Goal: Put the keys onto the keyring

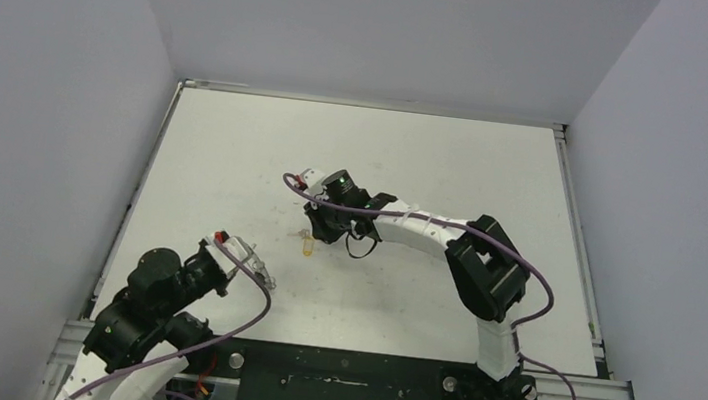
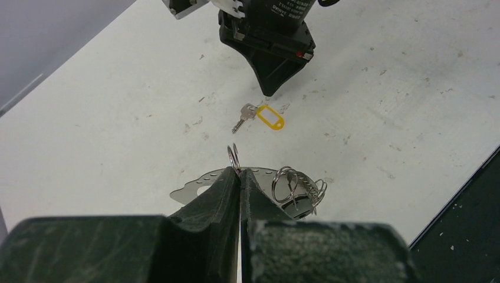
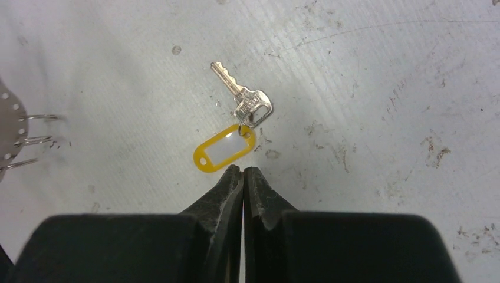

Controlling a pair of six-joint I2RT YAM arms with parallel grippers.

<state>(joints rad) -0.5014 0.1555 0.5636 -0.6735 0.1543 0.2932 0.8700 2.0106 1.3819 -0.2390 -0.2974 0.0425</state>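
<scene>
The right gripper (image 3: 243, 172) is closed, its 2 black fingertips pressed together with nothing visible between them. Just ahead of those tips, on the white table (image 1: 435, 159), lies 1 key (image 3: 244, 101). It has a silvery blade and head, and a small ring joins it to a yellow tag (image 3: 224, 151) with a clear window. In the right wrist view the tag's near edge sits right at the tips; whether they touch cannot be told. The blade points away from the right gripper.

Beyond the key from the right gripper, and well apart from it, the left gripper (image 2: 240, 175) is clamped on the keyring (image 2: 197, 187), a flat curved silvery piece with holes along its edge. 1 wire ring stands up right at the pinch, and several more bunch together beside it.
</scene>
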